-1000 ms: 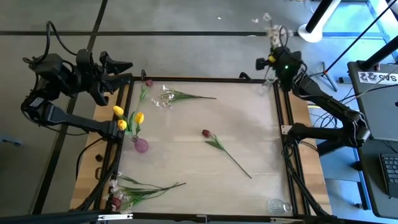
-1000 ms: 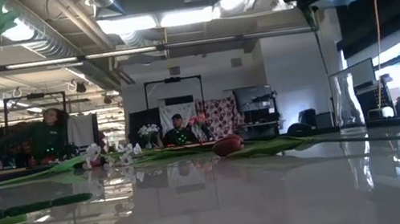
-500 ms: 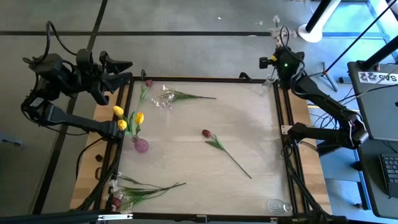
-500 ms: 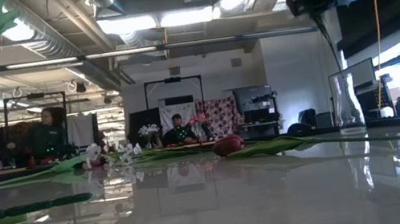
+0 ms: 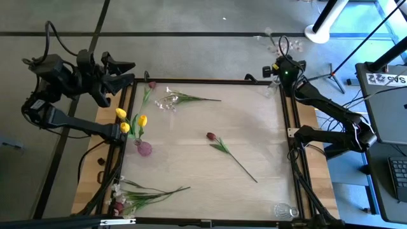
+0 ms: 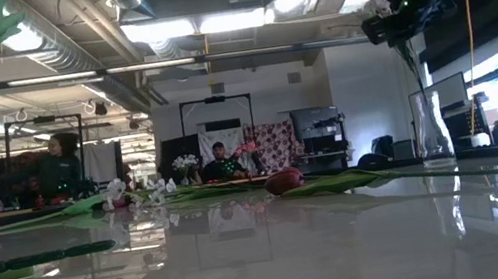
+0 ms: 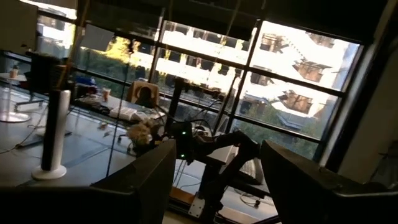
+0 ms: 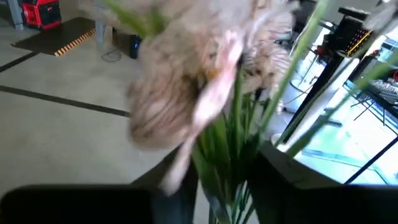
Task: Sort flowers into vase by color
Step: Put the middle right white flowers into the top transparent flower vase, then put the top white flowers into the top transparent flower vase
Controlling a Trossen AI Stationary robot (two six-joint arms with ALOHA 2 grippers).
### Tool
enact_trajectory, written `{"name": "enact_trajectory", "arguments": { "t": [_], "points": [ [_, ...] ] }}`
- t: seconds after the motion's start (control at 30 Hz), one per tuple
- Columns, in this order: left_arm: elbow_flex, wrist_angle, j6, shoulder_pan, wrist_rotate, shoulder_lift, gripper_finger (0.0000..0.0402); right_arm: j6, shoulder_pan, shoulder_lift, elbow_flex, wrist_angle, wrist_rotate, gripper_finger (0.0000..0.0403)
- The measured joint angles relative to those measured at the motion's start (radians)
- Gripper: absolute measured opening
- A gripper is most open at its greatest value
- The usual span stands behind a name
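My right gripper [image 5: 280, 63] hangs over the table's far right corner, opening around a spray of white-pink blossoms [image 5: 275, 41]. In the low view its stem [image 6: 409, 67] hangs toward the mouth of a clear vase [image 6: 432, 129]; whether it has entered I cannot tell. A purple vase [image 5: 144, 148] near the left edge holds yellow tulips [image 5: 141, 119]. A dark red tulip [image 5: 210, 135] lies mid-table and another blossom spray [image 5: 170, 100] lies far left. My left gripper [image 5: 127, 72] waits open beyond the far left corner. My right gripper has the spray's green stems [image 8: 231, 163] between its two fingers, just below the blossom head [image 8: 186, 93]. The blossoms stand above the fingers and the stem hangs below them. The spray is lifted clear of the table.
A bunch of flowers [image 5: 137, 194] lies at the near left corner, and a red tulip [image 5: 152, 84] at the far left. A second clear vase [image 5: 285, 210] stands at the near right corner. The black frame rail [image 5: 287, 127] borders the table.
My right gripper has come down over the far right corner with the spray, tipping a little. The blossoms have dropped with it, and the stem has lowered toward the clear vase's mouth.
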Motion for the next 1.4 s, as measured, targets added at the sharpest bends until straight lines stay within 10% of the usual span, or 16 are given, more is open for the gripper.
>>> {"name": "enact_trajectory", "arguments": {
  "t": [0.37, 1.4],
  "points": [
    [0.0, -0.001, -0.005, 0.0, 0.091, 0.0, 0.0231, 0.122, 0.0, 0.0, 0.174, -0.52, -0.161, 0.0215],
    [0.0, 0.001, 0.107, 0.0, -0.225, 0.0, 0.0231, 0.418, 0.0, 0.0, 0.406, -1.065, -0.491, 0.0218]
  ]
}}
